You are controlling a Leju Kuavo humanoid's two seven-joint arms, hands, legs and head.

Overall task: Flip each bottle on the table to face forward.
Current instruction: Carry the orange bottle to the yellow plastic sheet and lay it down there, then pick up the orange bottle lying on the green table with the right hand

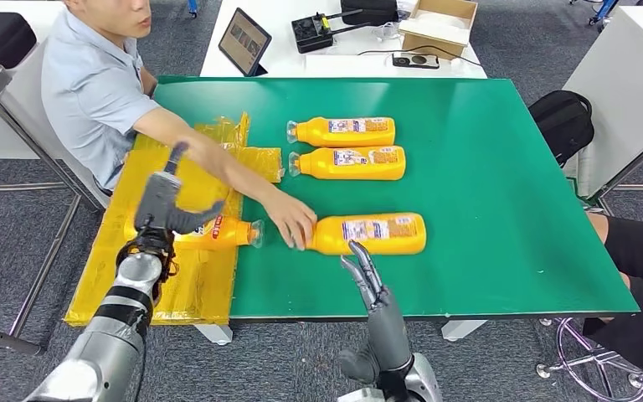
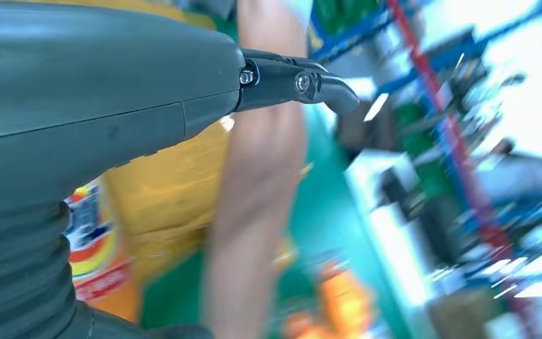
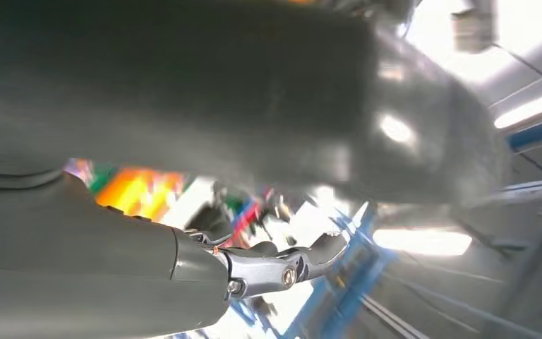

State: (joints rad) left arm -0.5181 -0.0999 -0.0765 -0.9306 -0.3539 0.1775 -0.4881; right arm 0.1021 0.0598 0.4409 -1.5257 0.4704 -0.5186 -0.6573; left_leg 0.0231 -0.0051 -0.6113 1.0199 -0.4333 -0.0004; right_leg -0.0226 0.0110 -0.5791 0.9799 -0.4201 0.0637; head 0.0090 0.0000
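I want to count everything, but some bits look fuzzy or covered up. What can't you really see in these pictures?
- Label of the bottle under the left hand: head view, the hand covers most of that bottle.
- Print on the three lying bottles: head view, too small to read.
- Room behind the person's arm: left wrist view, blurred.
- Right hand surroundings: right wrist view, blurred and blocked by the hand.

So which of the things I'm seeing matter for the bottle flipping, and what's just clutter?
Belongs to the job:
- bottle under the left hand
- near bottle the person touches
- middle bottle
- far bottle
- left hand, right hand
- green table

Just lying about:
- yellow plastic sheet
- tablet
- cardboard box
- black backpack
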